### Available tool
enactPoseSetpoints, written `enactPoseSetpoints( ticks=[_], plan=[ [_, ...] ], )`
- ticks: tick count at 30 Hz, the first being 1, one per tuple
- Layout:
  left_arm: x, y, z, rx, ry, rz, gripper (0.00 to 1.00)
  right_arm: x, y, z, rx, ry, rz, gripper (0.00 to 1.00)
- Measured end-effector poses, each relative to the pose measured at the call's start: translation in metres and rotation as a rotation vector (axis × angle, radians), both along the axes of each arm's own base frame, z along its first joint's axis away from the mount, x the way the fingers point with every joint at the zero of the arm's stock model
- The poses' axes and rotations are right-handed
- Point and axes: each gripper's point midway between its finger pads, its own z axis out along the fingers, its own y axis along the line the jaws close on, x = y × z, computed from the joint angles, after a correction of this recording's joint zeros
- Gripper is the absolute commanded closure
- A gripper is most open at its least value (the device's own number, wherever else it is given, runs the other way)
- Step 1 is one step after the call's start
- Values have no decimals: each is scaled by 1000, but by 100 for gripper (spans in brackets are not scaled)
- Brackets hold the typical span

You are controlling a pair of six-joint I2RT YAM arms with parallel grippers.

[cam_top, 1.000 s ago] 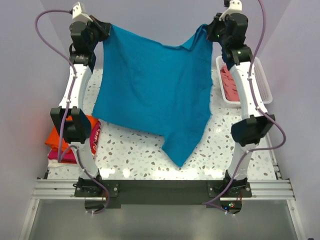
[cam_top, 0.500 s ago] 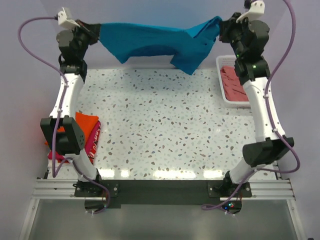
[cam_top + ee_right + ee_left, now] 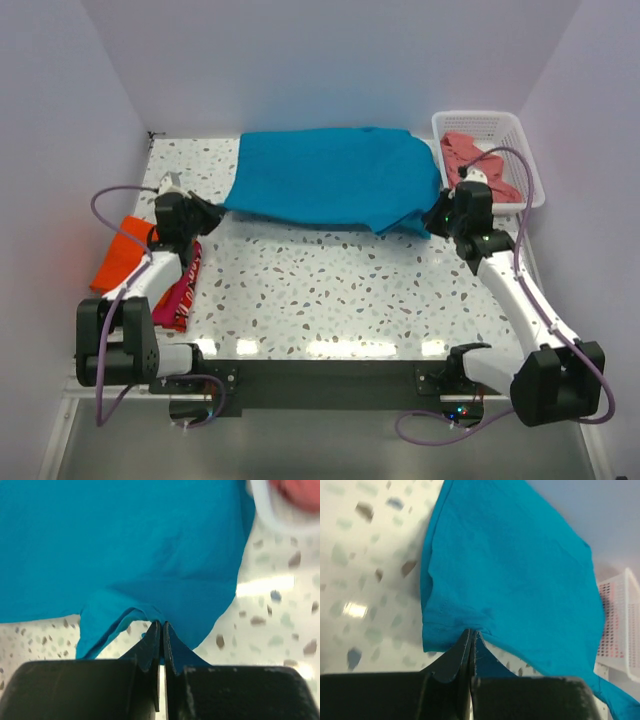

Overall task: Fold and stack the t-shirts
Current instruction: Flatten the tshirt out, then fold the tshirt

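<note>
A teal-blue t-shirt (image 3: 330,178) lies partly on the far part of the table, its near edge held up. My left gripper (image 3: 212,212) is shut on its near left corner; in the left wrist view (image 3: 471,632) the jaws pinch the hem of the teal-blue t-shirt (image 3: 510,565). My right gripper (image 3: 432,218) is shut on its near right corner; in the right wrist view (image 3: 161,626) the cloth (image 3: 125,540) bunches at the jaws. An orange t-shirt (image 3: 122,257) lies on a magenta-red one (image 3: 180,290) at the left edge. A salmon-pink t-shirt (image 3: 480,160) lies in the basket.
A white lattice basket (image 3: 520,155) stands at the far right corner; it also shows in the left wrist view (image 3: 617,620). The speckled table (image 3: 330,290) stretches between the arms. Lilac walls close the back and both sides.
Both arms came down from high at the back and pulled toward me. The teal-blue t-shirt went from hanging in the air to lying only partly on the far part of the table, its near edge still held up.
</note>
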Motion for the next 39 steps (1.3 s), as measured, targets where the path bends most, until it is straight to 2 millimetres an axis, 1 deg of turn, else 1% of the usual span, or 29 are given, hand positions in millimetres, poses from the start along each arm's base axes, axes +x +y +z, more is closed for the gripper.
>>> enactPoseSetpoints(
  ticks=[2,3,4,6,8,11,13,14,17,20,21,26,28,30,33,39],
  plan=[
    [-26,-3,-24,2,65,11,100,-25,-2,-30,19,77,-19,100],
    [-39,-6,-35,7,93,10,100,-35,-4,-42,24,103,-26,100],
    [-51,-9,-44,14,124,10,100,-50,-5,-57,30,143,-35,100],
    [-72,-15,-57,34,167,7,100,-73,-8,-79,39,191,-47,100],
    [-89,-16,-66,47,198,11,100,-96,-10,-98,50,237,-60,100],
    [-109,-10,-74,58,225,44,100,-116,-11,-112,68,267,-68,100],
    [-118,-6,-79,64,240,65,100,-123,-11,-114,78,274,-70,100],
    [-120,-5,-80,67,250,73,100,-122,-11,-112,80,268,-71,100],
    [-122,-1,-84,78,273,89,100,-119,-9,-107,83,262,-67,100],
    [-120,2,-86,89,300,103,100,-108,-6,-97,87,258,-52,100],
    [-118,3,-86,93,309,109,100,-102,-4,-93,86,261,-45,100],
    [-100,6,-82,100,328,130,100,-54,3,-70,72,246,-28,100],
    [-90,6,-81,100,337,137,100,-37,4,-66,61,242,-25,100],
    [-79,6,-83,98,349,142,100,-23,4,-65,49,241,-27,100],
    [-67,6,-90,100,378,144,100,-9,3,-68,30,251,-37,100],
    [-52,5,-100,99,404,145,98,6,0,-84,0,292,-49,100]
  ],
)
